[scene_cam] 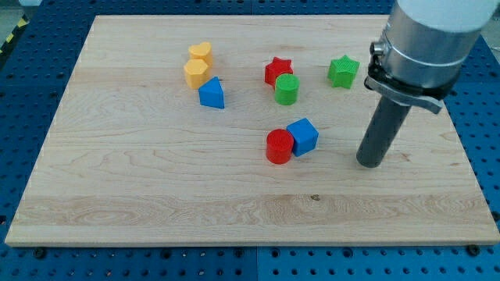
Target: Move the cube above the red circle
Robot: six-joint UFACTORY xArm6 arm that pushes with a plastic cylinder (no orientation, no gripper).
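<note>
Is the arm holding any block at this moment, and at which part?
Nothing is held. My tip stands on the board, apart from the blue cube, to the view's right of it.

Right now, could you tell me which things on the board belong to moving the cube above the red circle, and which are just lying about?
Belonging to the job:
- blue cube, touching the red circle's right side
- red circle
- my tip, to the right of the cube, apart from it

Just lying about:
- red star
- green cylinder
- green star
- blue wedge-like block
- two yellow blocks
</note>
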